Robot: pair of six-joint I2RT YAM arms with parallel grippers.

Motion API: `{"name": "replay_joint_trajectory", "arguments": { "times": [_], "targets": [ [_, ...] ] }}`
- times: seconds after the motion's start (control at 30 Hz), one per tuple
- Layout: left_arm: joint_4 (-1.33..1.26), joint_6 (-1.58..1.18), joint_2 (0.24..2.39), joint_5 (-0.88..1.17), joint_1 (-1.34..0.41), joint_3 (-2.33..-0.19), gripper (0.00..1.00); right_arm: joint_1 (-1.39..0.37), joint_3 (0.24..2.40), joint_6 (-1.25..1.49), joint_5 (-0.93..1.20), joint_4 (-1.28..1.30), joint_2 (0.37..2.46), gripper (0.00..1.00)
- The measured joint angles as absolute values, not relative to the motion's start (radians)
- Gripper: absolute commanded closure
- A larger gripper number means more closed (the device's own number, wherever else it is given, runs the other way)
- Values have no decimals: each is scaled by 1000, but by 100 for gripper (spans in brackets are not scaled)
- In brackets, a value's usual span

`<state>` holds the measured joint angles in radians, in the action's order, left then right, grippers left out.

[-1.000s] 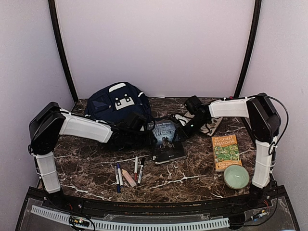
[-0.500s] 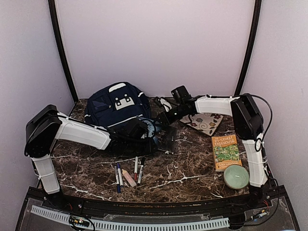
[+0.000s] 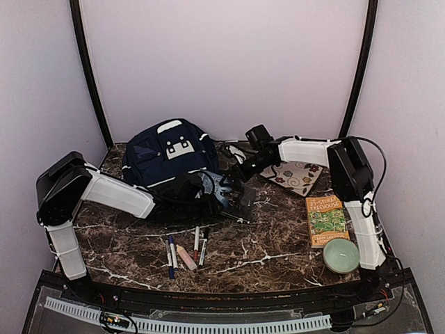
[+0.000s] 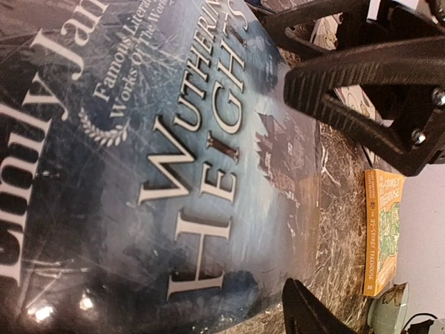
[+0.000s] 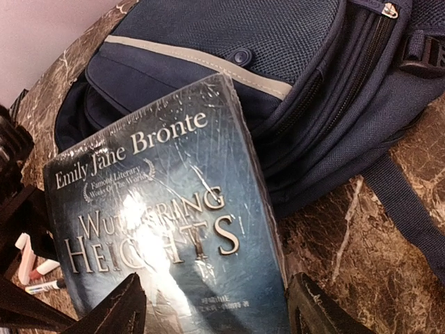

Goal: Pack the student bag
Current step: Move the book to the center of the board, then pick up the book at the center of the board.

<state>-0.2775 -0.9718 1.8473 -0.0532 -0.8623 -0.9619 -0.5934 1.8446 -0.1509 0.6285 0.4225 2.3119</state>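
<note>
The student bag (image 3: pixel 167 149) lies at the back left; it also shows in the right wrist view (image 5: pixel 278 62). A dark blue "Wuthering Heights" book (image 3: pixel 233 195) leans tilted with its top end against the bag and fills both wrist views (image 4: pixel 174 160) (image 5: pixel 167 223). My right gripper (image 3: pixel 241 174) is open at the book's lower end (image 5: pixel 219 296), with one finger (image 5: pixel 115 306) over the cover and the other beside its edge. My left gripper (image 3: pixel 203 189) is open in front of the bag. Only one of its fingers (image 4: pixel 309 313) shows, as the book hides the other.
Several pens and markers (image 3: pixel 186 249) lie near the front. An orange book (image 3: pixel 326 220) and a green bowl (image 3: pixel 341 255) sit at the right. A floral cloth (image 3: pixel 300 175) lies behind the right arm. Walls close in the back and sides.
My right gripper moved left toward the bag. The book went from flat on the table to tilted against the bag. My left gripper shifted slightly in front of the bag.
</note>
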Motion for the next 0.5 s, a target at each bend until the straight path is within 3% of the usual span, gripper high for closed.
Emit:
{"name": "replay_joint_trajectory", "arguments": {
  "times": [0.4, 0.5],
  "targets": [
    [-513, -1050, 1911, -16, -852, -899, 42, -548, 1850, -310, 735, 570, 2361, 28],
    [-534, -1056, 1915, -16, -852, -892, 48, -543, 1816, -322, 768, 596, 2347, 28]
  ]
}}
